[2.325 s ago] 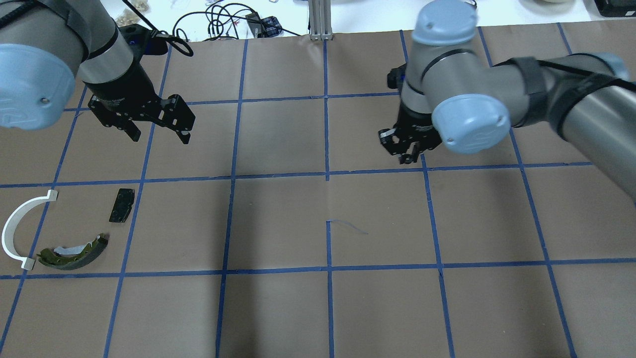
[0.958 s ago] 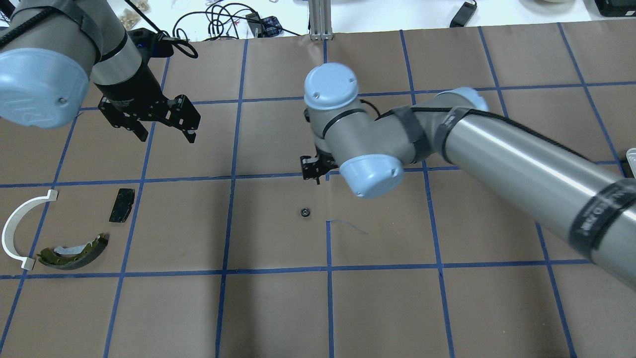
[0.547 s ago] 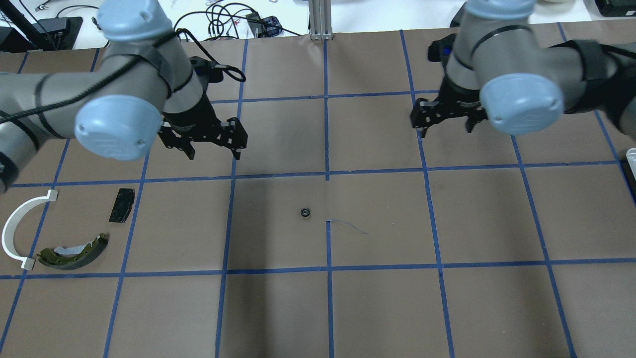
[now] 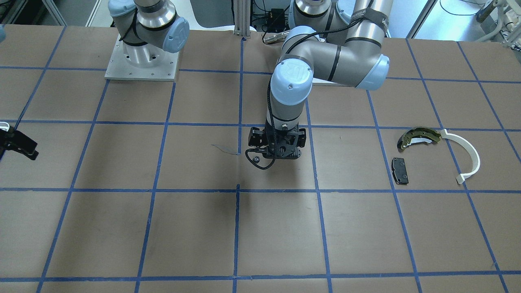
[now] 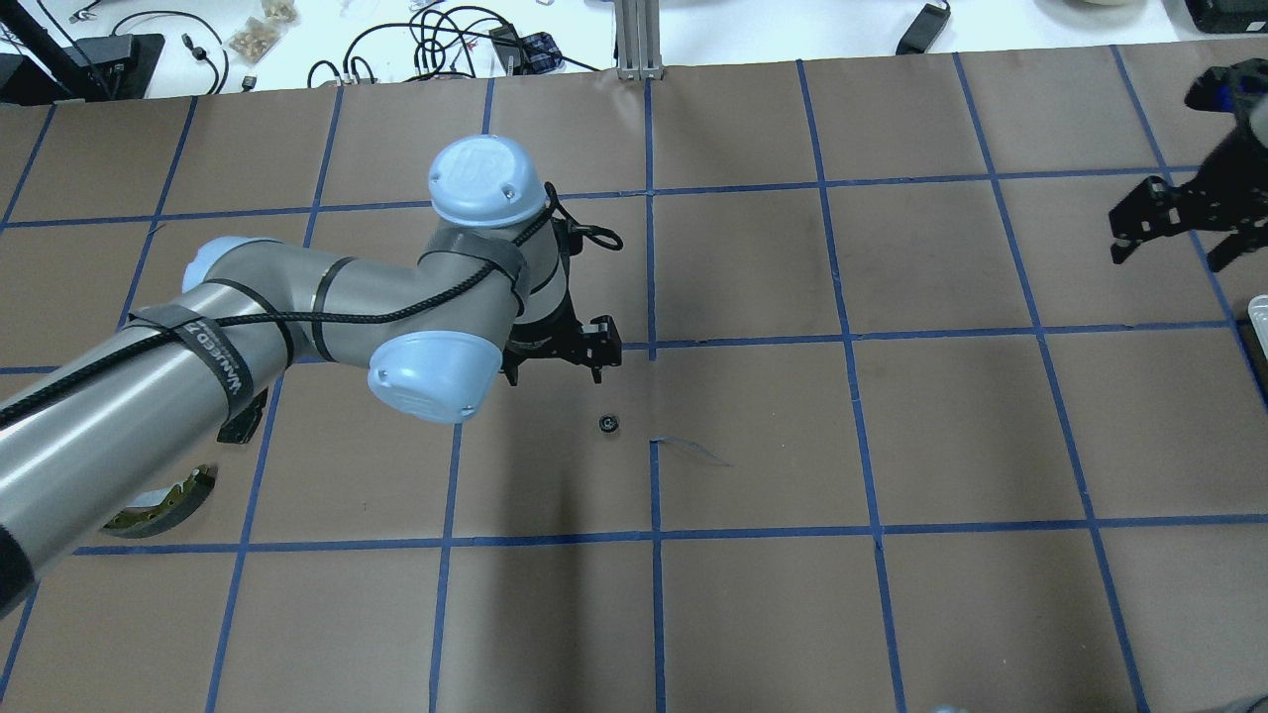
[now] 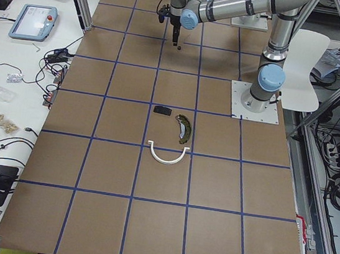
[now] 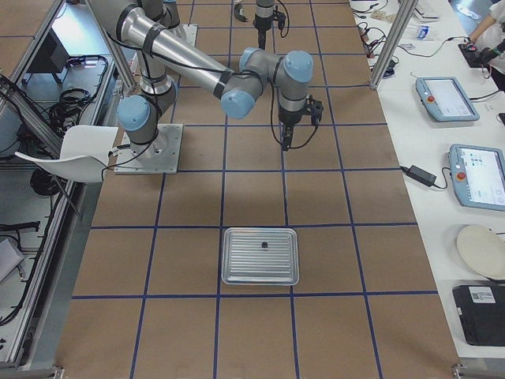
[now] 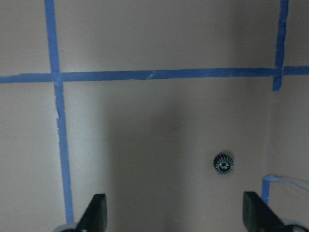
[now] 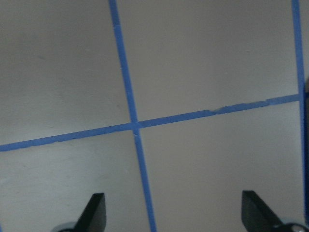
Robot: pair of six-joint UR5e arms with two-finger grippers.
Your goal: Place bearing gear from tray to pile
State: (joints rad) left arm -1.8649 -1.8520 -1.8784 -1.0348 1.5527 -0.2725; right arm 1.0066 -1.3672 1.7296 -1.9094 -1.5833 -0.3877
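Note:
The bearing gear (image 5: 607, 424), a small black toothed wheel, lies alone on the brown paper at the table's middle. In the left wrist view it (image 8: 223, 164) is ahead of the open fingers, toward the right one. My left gripper (image 5: 555, 376) is open and empty, just behind the gear. My right gripper (image 5: 1166, 259) is open and empty at the far right, near the tray (image 7: 229, 272). The pile lies on my left: olive brake shoe (image 4: 415, 136), white arc (image 4: 468, 156), black pad (image 4: 399, 170). In the overhead view my left arm hides most of it.
A small dark part (image 7: 264, 245) lies in the tray. A loose strip of blue tape (image 5: 693, 451) curls just right of the gear. Cables and small items sit beyond the table's far edge (image 5: 446, 40). The right wrist view shows only paper and crossing tape lines (image 9: 134, 126).
The right gripper set the gear down at the table's middle, then drew back to the far right. The left arm swung right and forward, up to just behind the gear.

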